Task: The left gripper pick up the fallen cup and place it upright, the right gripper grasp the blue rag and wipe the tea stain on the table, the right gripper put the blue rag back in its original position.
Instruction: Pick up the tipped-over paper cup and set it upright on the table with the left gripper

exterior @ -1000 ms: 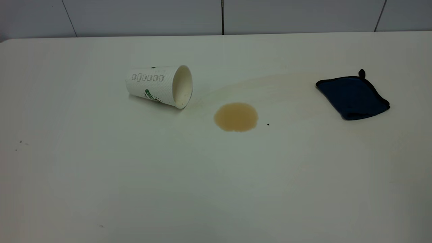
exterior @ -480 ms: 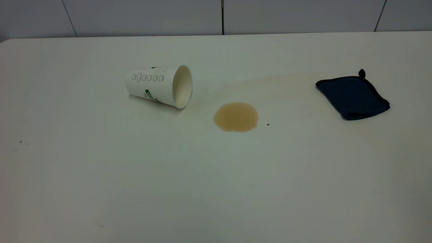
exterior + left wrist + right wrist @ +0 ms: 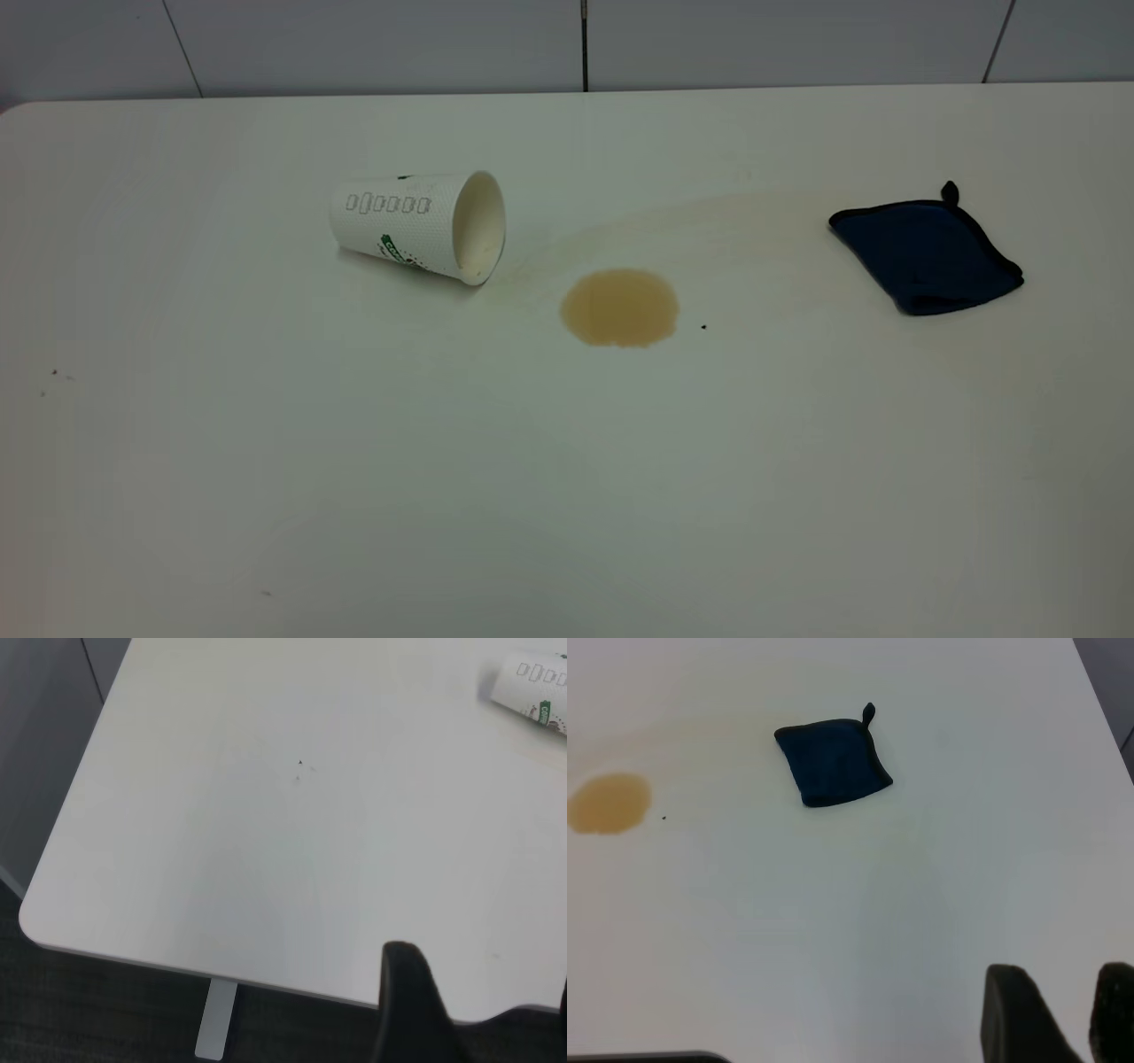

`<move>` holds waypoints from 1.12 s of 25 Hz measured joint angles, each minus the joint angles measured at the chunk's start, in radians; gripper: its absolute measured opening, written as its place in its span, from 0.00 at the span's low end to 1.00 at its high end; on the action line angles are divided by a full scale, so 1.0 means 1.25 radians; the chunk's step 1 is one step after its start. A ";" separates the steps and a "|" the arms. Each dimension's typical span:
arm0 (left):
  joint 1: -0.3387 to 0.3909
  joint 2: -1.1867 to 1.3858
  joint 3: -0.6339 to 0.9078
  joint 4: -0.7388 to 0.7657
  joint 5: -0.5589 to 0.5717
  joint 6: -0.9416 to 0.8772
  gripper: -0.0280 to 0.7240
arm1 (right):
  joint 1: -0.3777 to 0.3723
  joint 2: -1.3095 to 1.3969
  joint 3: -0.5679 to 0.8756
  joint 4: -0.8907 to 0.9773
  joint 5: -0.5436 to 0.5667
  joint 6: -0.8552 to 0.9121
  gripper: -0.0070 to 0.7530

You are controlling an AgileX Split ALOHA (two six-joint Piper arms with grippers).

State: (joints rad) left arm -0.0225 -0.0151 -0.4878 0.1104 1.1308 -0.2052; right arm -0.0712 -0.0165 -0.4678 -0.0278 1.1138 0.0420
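Observation:
The cup [image 3: 416, 226] lies on its side on the table [image 3: 354, 461], its mouth turned toward the tea stain [image 3: 620, 307], a tan round blotch just to its right. Far right rests the blue rag [image 3: 926, 255], flat, with its small loop at the far corner. Neither gripper shows in the exterior view. In the left wrist view the left gripper [image 3: 485, 1001] hangs open to the right of the table's near left corner, far from the cup [image 3: 532, 698]. The right gripper [image 3: 1063, 1010] hovers near the table's right side with a narrow gap between its fingers, well short of the rag [image 3: 833, 762] and the stain [image 3: 609, 803].
Pale tan streaks [image 3: 709, 221] run from the cup's mouth toward the rag. A tiny black speck [image 3: 703, 327] sits right of the stain. The table's rounded corner [image 3: 35, 921] and a leg [image 3: 215, 1020] are to the left of the left gripper. A tiled wall [image 3: 567, 44] stands behind.

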 joint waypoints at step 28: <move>-0.136 1.138 -0.491 0.158 -0.296 -0.007 0.99 | 0.000 0.000 0.000 0.000 0.000 0.000 0.32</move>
State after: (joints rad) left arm -0.1920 1.4077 -1.1020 0.3077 0.7609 -0.2145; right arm -0.0712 -0.0165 -0.4678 -0.0278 1.1138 0.0420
